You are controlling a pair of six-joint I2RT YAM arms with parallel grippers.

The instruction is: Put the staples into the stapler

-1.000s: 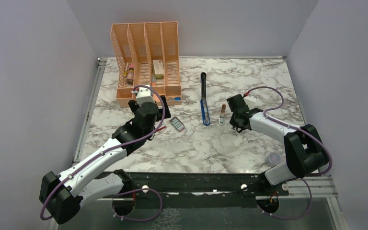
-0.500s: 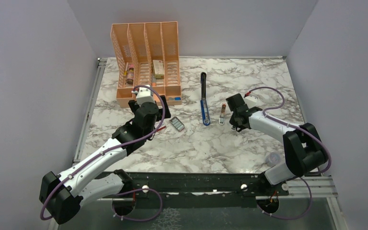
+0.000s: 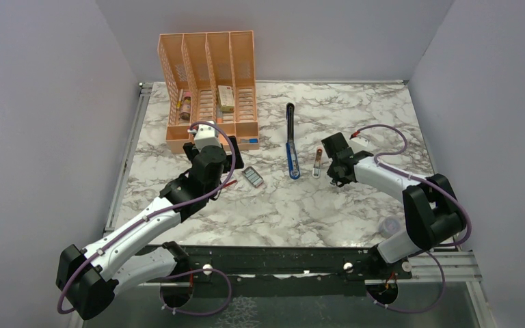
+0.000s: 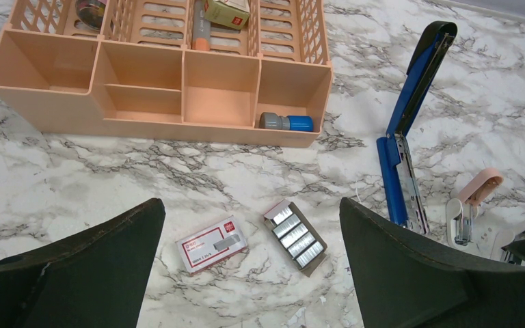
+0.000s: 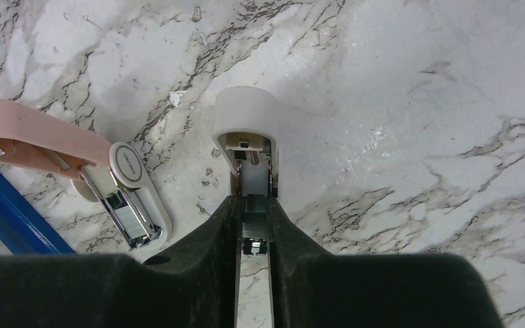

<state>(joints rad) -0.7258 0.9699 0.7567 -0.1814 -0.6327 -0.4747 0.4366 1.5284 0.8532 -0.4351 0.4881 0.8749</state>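
At mid-table, the stapler (image 3: 291,147) lies swung open. Its black top arm points toward the far wall and its blue magazine channel faces up; whether a strip already sits in it cannot be told. Just to its left lie the staples (image 4: 295,229), silvery strips in a small tray set at a slant on the marble. The red-pink box (image 4: 212,244) rests just beside the tray.

Your left gripper (image 4: 249,212) hangs over both with its fingers spread wide, holding nothing. The peach organizer (image 4: 143,126) stands beyond it. To the stapler's right, your right gripper (image 5: 253,208) is pinched narrow on the metal tail of a small white mini stapler, swung open, next to a pink-and-white mini stapler (image 5: 119,184).

With the white mini stapler open at your right gripper, the step in hand looks to be loading staples into it. To load the blue one as well, you would need to turn the left wrist to match the tray's slant, descend, and close gently on a single strip before carrying it to the blue channel.
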